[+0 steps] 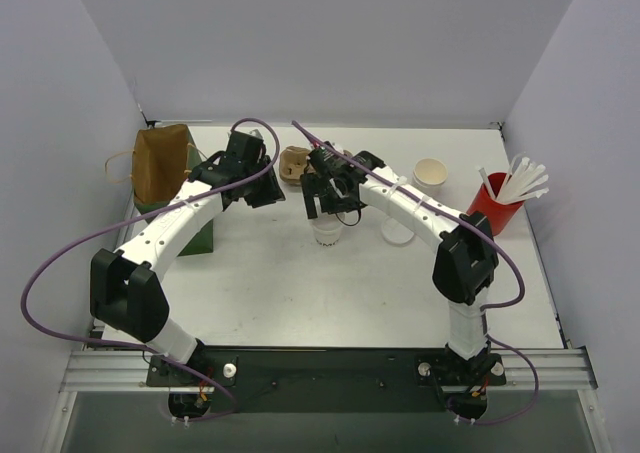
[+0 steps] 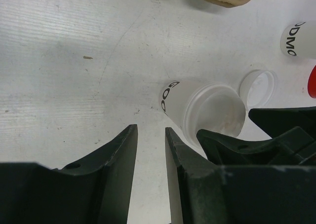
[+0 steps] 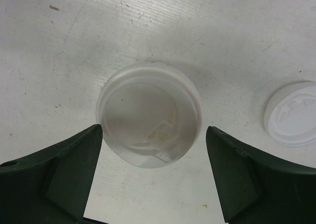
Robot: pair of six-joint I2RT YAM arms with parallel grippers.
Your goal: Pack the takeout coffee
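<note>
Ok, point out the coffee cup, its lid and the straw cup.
coffee cup [image 3: 148, 110], right wrist view, its inside
lid [image 3: 295, 114], right wrist view, top face
red straw cup [image 1: 493, 213], top view, red wall

Bag [image 1: 160, 163]: far left corner of the table [image 1: 300, 293].
Cup carrier [image 1: 294, 163]: by the far edge, near its middle, right of the bag.
Lidded cup [image 1: 327, 233]: mid-table, in front of the carrier.
Spare lid [image 1: 397, 232]: flat on the table, right of the lidded cup, apart from it.
Open cup [image 1: 430, 173]: behind the spare lid, toward the far edge.
Cup of straws [image 1: 495, 211]: near the right edge, right of the open cup.
Right gripper [image 3: 154, 129]: above the lidded cup, a finger at each side, not touching.
</note>
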